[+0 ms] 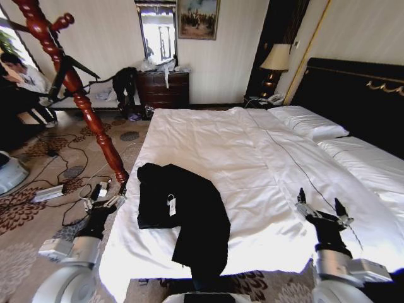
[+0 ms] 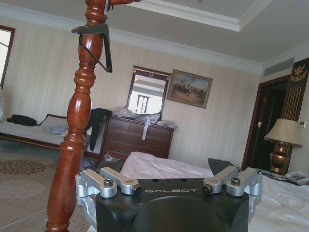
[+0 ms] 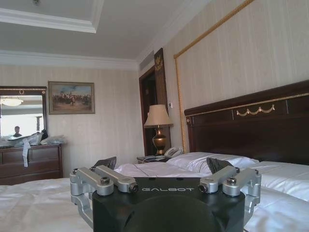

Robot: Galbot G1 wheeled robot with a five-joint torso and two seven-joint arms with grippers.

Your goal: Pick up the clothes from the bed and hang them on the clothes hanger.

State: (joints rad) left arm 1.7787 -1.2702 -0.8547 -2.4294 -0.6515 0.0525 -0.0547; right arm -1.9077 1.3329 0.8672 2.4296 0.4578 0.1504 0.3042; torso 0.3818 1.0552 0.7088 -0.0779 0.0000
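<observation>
**Black coat on the bed, right arm moving**

Black fabric, floppy and a bit shiny, so I'd guess the coat (image 1: 183,214) drapes, slides and bunches rather than holding any shape. Probably not heavy, just awkward. It lies crumpled near the foot edge of the bed (image 1: 252,158), one part trailing over the edge. Best hold looks like the collar end, so it can loop over a peg. Its small white tag (image 1: 171,204) is too tiny to read.

Left end effector (image 1: 104,199) sits wide open just beside the coat stand (image 1: 82,101); right end effector (image 1: 322,209) hovers wide open over the duvet. Both housings read "GALBOT".
</observation>
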